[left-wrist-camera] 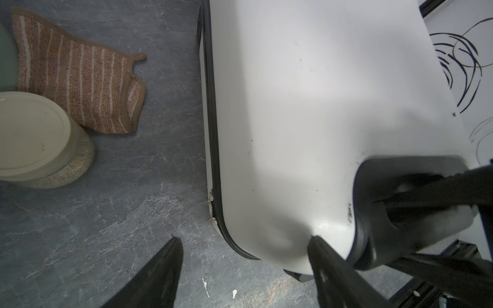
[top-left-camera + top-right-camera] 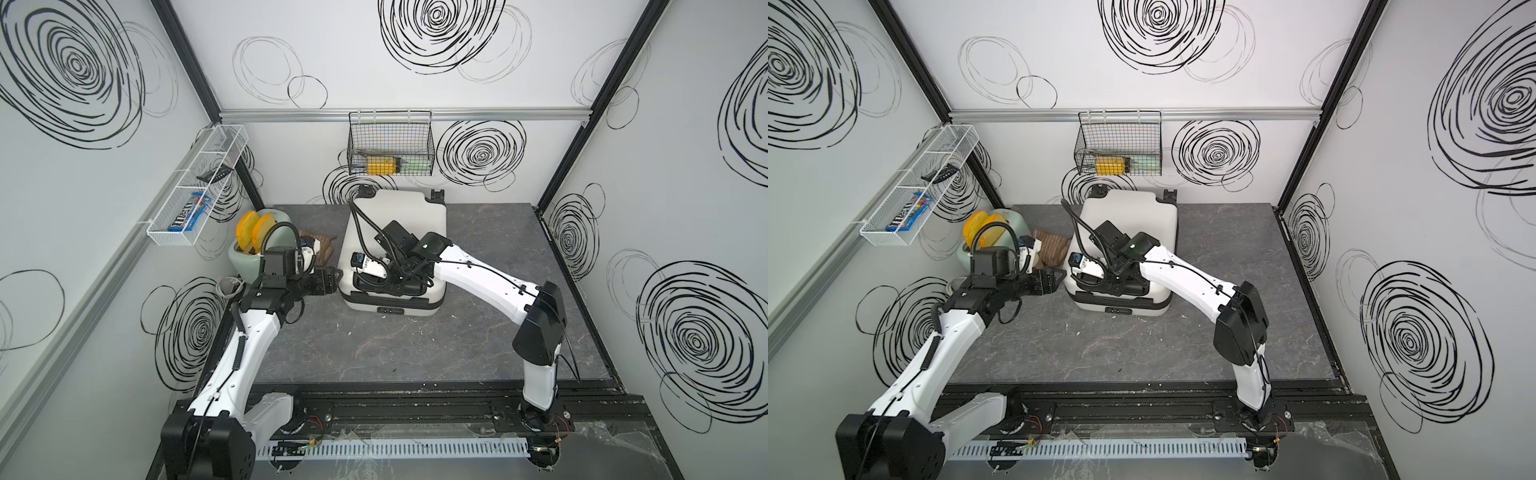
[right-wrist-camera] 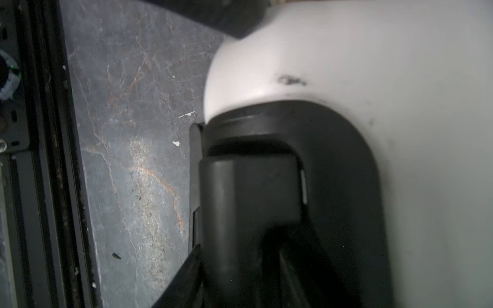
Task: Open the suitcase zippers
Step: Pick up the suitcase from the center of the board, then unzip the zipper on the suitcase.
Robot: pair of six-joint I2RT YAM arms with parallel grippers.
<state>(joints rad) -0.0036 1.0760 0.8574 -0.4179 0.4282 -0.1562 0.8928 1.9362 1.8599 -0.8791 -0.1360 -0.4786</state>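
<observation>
The white suitcase (image 2: pixel 399 212) (image 2: pixel 1133 212) lies flat at the back middle of the table. Its black zipper band (image 1: pixel 212 106) runs along the side seam and curves round the near left corner; I cannot make out any pulls. My left gripper (image 2: pixel 336 279) (image 1: pixel 244 240) is open at that corner, one finger over the table and the other against the white shell (image 1: pixel 293 106). My right gripper (image 2: pixel 405 284) (image 3: pixel 240 256) reaches into the black recessed handle (image 3: pixel 250 186) at the case's near end and is closing on the handle bar.
A mint-green toaster (image 2: pixel 245 259) holding yellow slices stands left of the case. Beside it lie a striped brown cloth (image 1: pixel 80 85) and a cream dish (image 1: pixel 34 138). A black wire basket (image 2: pixel 390 145) hangs on the back wall. A white wire shelf (image 2: pixel 195 187) hangs on the left wall.
</observation>
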